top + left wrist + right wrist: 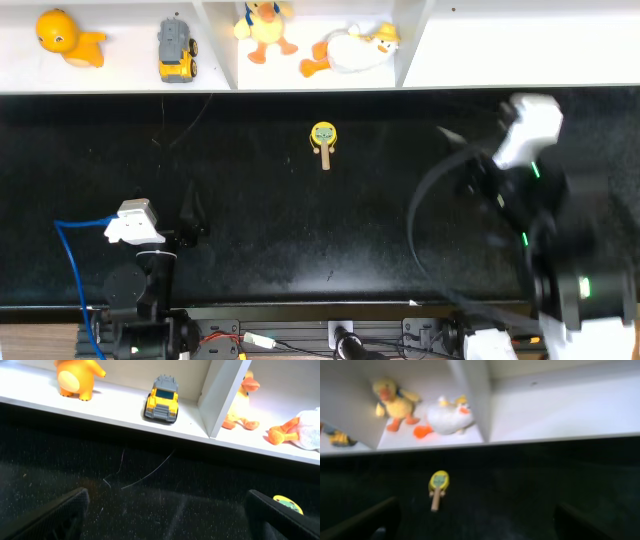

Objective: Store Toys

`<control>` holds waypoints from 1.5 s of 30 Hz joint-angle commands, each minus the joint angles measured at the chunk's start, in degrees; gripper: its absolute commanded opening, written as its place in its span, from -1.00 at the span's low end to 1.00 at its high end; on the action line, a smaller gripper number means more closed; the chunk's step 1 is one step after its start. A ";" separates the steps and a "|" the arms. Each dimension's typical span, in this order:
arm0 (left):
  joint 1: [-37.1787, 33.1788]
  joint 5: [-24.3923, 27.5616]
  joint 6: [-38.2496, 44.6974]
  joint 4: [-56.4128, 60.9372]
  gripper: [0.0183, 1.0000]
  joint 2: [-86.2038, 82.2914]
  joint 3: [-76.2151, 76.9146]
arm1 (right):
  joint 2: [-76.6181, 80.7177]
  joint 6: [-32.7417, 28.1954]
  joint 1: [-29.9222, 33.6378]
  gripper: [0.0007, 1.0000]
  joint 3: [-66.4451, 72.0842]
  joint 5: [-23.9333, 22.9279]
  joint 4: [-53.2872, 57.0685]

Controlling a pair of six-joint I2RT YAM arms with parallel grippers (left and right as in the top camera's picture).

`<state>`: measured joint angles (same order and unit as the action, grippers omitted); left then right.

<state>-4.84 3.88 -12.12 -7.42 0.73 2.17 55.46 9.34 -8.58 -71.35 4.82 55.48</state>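
Right gripper (477, 519) was held wide open and empty; the paddle toy (439, 481) just ahead was judged light, rigid, best pinched across its handle (436, 502).

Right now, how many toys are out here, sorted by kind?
Plush ducks: 2 (yellow plush duck, white plush duck)
Orange figure: 1
Toy truck: 1
Yellow toy on a stick: 1
Total: 5
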 commanded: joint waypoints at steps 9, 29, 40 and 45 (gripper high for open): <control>0.37 0.33 -1.25 0.31 1.00 -0.61 -0.46 | 31.28 8.15 -22.34 1.00 -17.62 -8.13 5.77; 0.37 0.33 -1.25 0.33 1.00 -0.61 -0.46 | 57.42 25.40 -29.27 0.94 -17.62 -12.13 -1.36; 0.37 0.33 -1.25 0.33 1.00 -0.59 -0.46 | 63.60 25.35 -29.29 0.65 -17.62 -9.25 -2.01; 0.37 0.33 -1.25 0.33 1.00 -0.61 -0.46 | 65.96 24.90 -29.29 0.46 -17.53 -8.07 -1.95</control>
<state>-4.84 3.88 -12.14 -7.42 0.73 2.17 119.04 34.26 -37.91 -87.79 -4.64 53.65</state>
